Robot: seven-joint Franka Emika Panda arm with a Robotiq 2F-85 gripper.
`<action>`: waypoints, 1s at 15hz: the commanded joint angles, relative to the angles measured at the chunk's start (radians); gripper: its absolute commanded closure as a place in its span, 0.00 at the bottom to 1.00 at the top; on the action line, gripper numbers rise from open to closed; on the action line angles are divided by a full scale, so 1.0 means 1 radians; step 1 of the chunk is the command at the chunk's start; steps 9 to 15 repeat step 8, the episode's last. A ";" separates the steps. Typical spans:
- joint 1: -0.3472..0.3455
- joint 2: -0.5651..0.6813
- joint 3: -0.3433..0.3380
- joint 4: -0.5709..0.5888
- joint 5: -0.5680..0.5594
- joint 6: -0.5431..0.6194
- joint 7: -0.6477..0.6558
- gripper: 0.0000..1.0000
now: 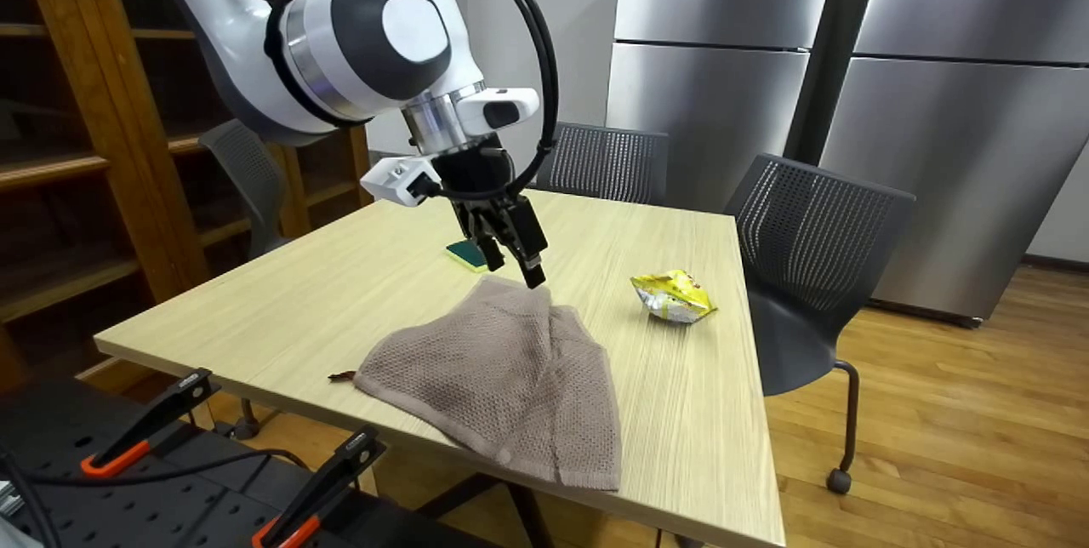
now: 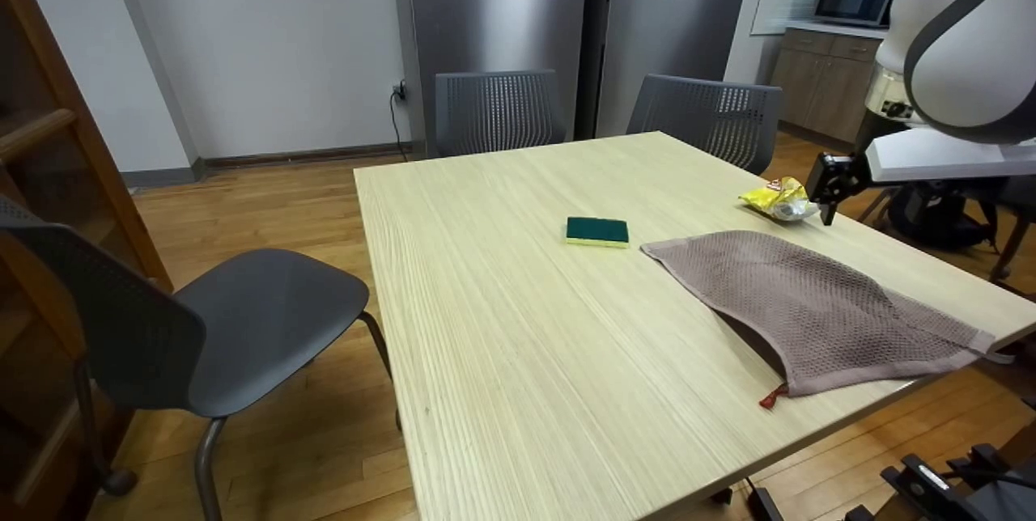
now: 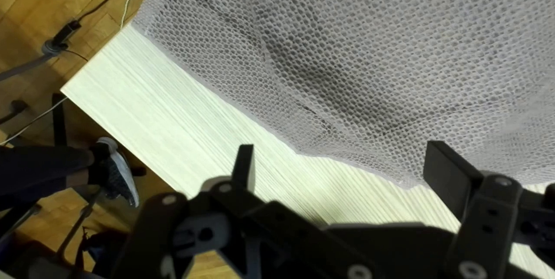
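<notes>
My gripper point(image 3: 340, 157) is open, its two fingers wide apart and nothing between them. In an exterior view the gripper point(image 1: 514, 270) hangs above the table, over the far edge of a taupe mesh cloth point(image 1: 502, 361). The cloth, perhaps a bag, lies rumpled, with a small reddish cord point(image 2: 773, 396) at one corner. Its mesh point(image 3: 368, 53) fills much of the wrist view, one edge running below the fingers. A green and yellow sponge point(image 2: 597, 231) lies beyond the cloth. A crumpled yellow and silver packet point(image 1: 674, 296) rests apart from it; both exterior views show these things.
The pale wooden table point(image 1: 281, 318) has dark chairs around it, one point(image 1: 808, 301) close to the packet's side. Clamps point(image 1: 319, 488) with orange grips sit on the robot's black base. A person's shoe point(image 3: 119, 173) shows beside the table in the wrist view.
</notes>
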 commanded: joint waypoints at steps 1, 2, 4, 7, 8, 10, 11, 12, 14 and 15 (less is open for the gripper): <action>0.011 -0.003 -0.006 -0.002 0.000 -0.001 0.002 0.00; 0.016 -0.004 -0.009 -0.003 0.000 -0.001 0.002 0.00; 0.017 -0.005 -0.012 -0.005 0.000 -0.001 0.002 0.00; 0.017 -0.005 -0.012 -0.006 0.000 -0.001 0.002 0.00; 0.017 -0.005 -0.012 -0.006 0.000 -0.001 0.002 0.00; 0.017 -0.005 -0.012 -0.006 0.000 -0.001 0.002 0.00; 0.017 -0.005 -0.012 -0.006 0.000 -0.001 0.002 0.00; 0.017 -0.005 -0.012 -0.006 0.000 -0.001 0.002 0.00; 0.017 -0.005 -0.012 -0.006 0.000 -0.001 0.002 0.00; 0.017 -0.005 -0.012 -0.006 0.000 -0.001 0.002 0.00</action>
